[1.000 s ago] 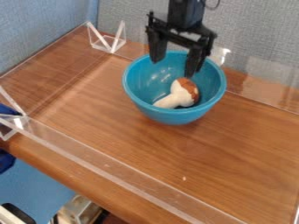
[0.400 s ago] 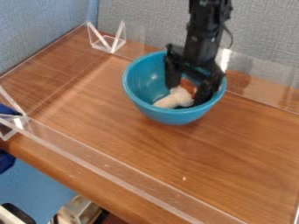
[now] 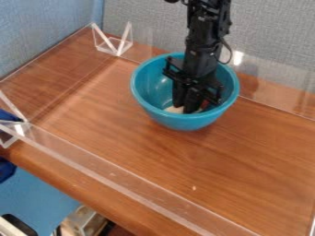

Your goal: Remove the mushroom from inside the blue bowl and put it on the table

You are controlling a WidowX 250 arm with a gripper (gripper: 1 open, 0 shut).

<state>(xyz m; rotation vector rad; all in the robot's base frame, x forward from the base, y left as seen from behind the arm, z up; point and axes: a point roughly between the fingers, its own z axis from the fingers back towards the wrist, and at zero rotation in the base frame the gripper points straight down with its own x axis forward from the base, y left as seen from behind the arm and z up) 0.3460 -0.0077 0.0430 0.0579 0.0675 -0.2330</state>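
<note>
My gripper points straight down inside the blue bowl on the table, its black fingers drawn narrow around the mushroom, of which only a cream sliver shows.

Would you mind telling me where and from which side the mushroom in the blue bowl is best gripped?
Grip the mushroom across its body, coming straight down from above. It lies low in the deep blue bowl, whose walls block any sideways approach. The hand already reaches down into the bowl and hides most of the mushroom, so the exact grip point cannot be judged.
</note>
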